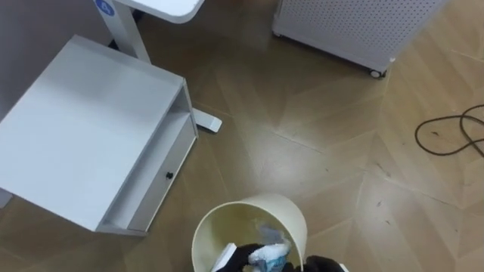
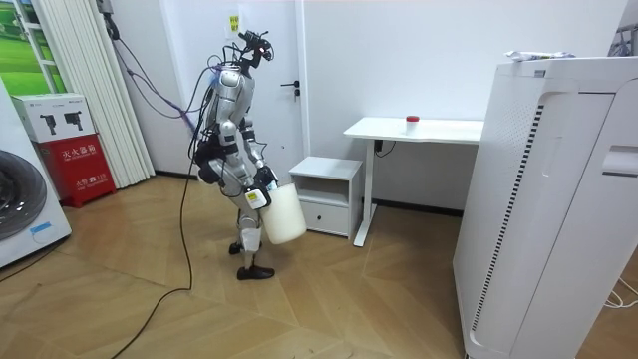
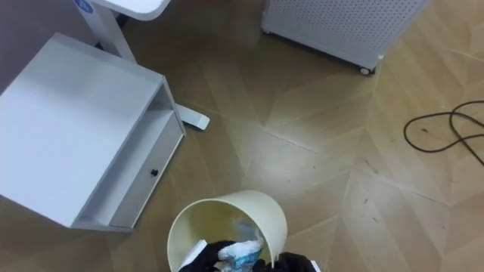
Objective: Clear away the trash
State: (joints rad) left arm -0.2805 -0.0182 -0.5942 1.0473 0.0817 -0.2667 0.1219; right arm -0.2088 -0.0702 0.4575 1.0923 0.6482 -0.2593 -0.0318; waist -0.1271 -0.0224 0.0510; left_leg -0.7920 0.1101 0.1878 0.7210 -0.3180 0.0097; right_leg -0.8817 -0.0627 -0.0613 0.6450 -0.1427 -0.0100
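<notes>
Foreground: left hand [image 1: 239, 259], fingers curled against crumpled white-and-blue garbage [image 1: 271, 257], which sits in the mouth of the cream wastebasket [image 1: 227, 213]. Right hand [image 1: 327, 265] at the rim; it holds the bin. Beyond: white drawer cabinet [image 1: 91, 128], desk leg [image 1: 125, 30], perforated wheeled unit [image 1: 340, 23].

One bin [image 1: 227, 215], one cabinet [image 1: 83, 128], one desk [image 2: 414, 130].

The bin [image 1: 234, 221] sits directly ahead of the fingers [image 1: 234, 258] of the left hand [image 1: 243, 255], which hook its near rim; wadded paper [image 1: 270, 255] lies inside, just right of them. The cabinet [image 1: 83, 128] stands ahead-left on the floor [image 1: 302, 151]. The perforated unit [image 1: 355, 26] stands far ahead-right. The cable [image 1: 454, 132] lies right.
</notes>
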